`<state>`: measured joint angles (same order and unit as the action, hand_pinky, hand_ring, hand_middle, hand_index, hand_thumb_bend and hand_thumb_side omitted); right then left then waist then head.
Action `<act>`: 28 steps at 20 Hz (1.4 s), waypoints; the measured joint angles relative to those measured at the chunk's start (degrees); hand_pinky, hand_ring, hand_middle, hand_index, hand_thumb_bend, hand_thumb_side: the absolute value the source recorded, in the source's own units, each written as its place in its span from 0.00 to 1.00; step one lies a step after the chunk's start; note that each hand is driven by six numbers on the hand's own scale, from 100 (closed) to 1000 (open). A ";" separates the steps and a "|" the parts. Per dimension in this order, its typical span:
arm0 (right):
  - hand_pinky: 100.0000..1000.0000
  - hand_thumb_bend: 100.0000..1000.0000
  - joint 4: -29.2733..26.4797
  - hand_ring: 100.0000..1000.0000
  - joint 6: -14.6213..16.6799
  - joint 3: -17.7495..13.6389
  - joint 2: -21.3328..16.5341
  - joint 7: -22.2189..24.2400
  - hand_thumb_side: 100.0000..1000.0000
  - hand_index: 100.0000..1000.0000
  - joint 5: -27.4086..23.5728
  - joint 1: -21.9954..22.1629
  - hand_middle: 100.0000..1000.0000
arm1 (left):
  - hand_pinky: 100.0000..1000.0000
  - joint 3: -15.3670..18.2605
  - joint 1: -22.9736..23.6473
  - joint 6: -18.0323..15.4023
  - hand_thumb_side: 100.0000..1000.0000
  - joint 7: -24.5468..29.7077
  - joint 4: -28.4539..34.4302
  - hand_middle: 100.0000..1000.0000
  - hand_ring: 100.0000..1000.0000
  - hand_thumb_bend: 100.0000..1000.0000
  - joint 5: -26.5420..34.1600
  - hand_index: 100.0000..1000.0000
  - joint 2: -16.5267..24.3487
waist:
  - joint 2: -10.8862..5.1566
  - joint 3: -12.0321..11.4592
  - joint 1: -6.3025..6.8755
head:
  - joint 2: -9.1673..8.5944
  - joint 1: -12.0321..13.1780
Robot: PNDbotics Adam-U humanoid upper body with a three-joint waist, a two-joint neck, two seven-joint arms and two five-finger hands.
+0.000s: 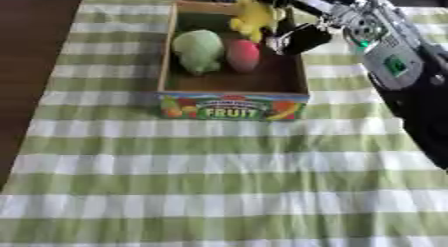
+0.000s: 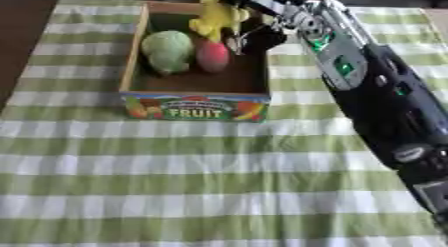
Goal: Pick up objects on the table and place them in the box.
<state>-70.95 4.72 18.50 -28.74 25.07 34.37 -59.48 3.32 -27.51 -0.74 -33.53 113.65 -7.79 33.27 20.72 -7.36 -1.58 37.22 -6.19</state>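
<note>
The right hand (image 1: 293,33) reaches in from 4 o'clock over the far right corner of the box (image 1: 233,93), with the yellow toy (image 1: 255,15) just beside it at its 10 o'clock, over the box's far end. Whether the fingers grasp the toy or have let go, I cannot tell. The toy is soft, bright yellow and lumpy. Below it, inside the box, lie 2 more: a green toy (image 1: 198,50) at 9 o'clock and a red toy (image 1: 243,55) touching it. The box sits on a green-and-white checked cloth (image 1: 219,181).
</note>
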 measured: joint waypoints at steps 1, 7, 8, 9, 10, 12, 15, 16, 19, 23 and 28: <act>0.78 0.00 1.07 0.67 0.31 0.13 0.28 0.71 0.22 0.59 0.09 -0.22 0.42 | 0.48 0.00 -0.14 -0.01 0.88 0.01 0.00 0.77 0.77 0.00 0.01 0.93 0.00 | 0.00 -0.11 -0.01 | 0.02 0.00; 0.78 0.00 6.03 0.69 2.94 0.27 0.87 4.74 0.20 0.60 0.99 -1.55 0.44 | 0.48 -0.08 -0.43 -0.09 0.88 0.16 0.00 0.77 0.77 0.00 0.09 0.93 0.00 | 0.13 -0.17 -0.50 | 0.55 0.05; 0.78 0.00 6.53 0.69 3.38 0.26 0.88 5.29 0.20 0.61 1.23 -1.70 0.44 | 0.48 -0.15 -0.50 -0.08 0.88 0.19 0.00 0.77 0.77 0.00 0.14 0.93 0.00 | 0.14 -0.17 -0.57 | 0.57 0.05; 0.78 0.00 6.98 0.69 3.76 0.25 0.90 5.81 0.20 0.61 1.45 -1.87 0.44 | 0.48 -0.22 -0.55 -0.06 0.88 0.22 0.00 0.77 0.77 0.00 0.16 0.93 0.00 | 0.14 -0.17 -0.63 | 0.59 0.06; 0.79 0.00 7.33 0.71 4.13 0.23 0.97 6.31 0.18 0.64 1.76 -2.10 0.48 | 0.48 -0.30 -0.59 -0.05 0.88 0.24 0.00 0.77 0.77 0.00 0.17 0.93 0.00 | 0.15 -0.19 -0.67 | 0.63 0.08; 0.80 0.00 7.96 0.73 4.95 0.17 1.20 7.38 0.17 0.69 2.40 -2.53 0.56 | 0.48 -0.31 -0.62 -0.03 0.88 0.27 0.00 0.77 0.77 0.00 0.17 0.93 0.00 | 0.15 -0.22 -0.67 | 0.86 0.16; 0.82 0.00 8.37 0.79 6.32 -0.19 1.30 9.34 0.29 0.74 3.34 -3.35 0.68 | 0.48 -0.31 -0.63 -0.03 0.88 0.27 0.00 0.77 0.77 0.00 0.17 0.93 0.00 | 0.15 -0.19 -0.70 | 1.01 0.24; 0.83 0.00 8.38 0.80 6.82 -0.30 1.31 10.14 0.35 0.75 3.59 -3.59 0.70 | 0.48 -0.31 -0.63 -0.03 0.88 0.27 0.00 0.77 0.77 0.00 0.17 0.93 0.00 | 0.15 -0.15 -0.72 | 1.02 0.25; 0.85 0.00 8.38 0.84 8.16 -0.80 1.31 12.31 0.57 0.81 4.73 -4.26 0.76 | 0.48 -0.31 -0.63 -0.02 0.88 0.28 0.00 0.77 0.77 0.00 0.17 0.93 0.00 | 0.15 -0.07 -0.93 | 1.04 0.26; 0.88 0.03 8.38 0.92 9.18 -1.33 1.34 13.57 0.78 0.94 6.33 -4.59 0.86 | 0.48 -0.31 -0.63 -0.01 0.88 0.29 0.00 0.77 0.77 0.00 0.17 0.93 0.00 | 0.15 0.00 -0.97 | 1.05 0.27; 0.89 0.07 8.06 0.92 9.40 -1.98 1.37 13.21 0.80 0.96 6.92 -4.90 0.88 | 0.48 -0.31 -0.48 0.01 0.88 0.28 0.00 0.77 0.77 0.00 0.17 0.93 0.00 | 0.11 0.25 -0.92 | 1.06 0.32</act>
<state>-62.89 14.11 16.52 -27.37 38.28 41.30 -64.38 3.00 -27.98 -0.72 -33.25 113.65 -7.62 33.27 20.82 -7.11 -2.50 38.28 -5.87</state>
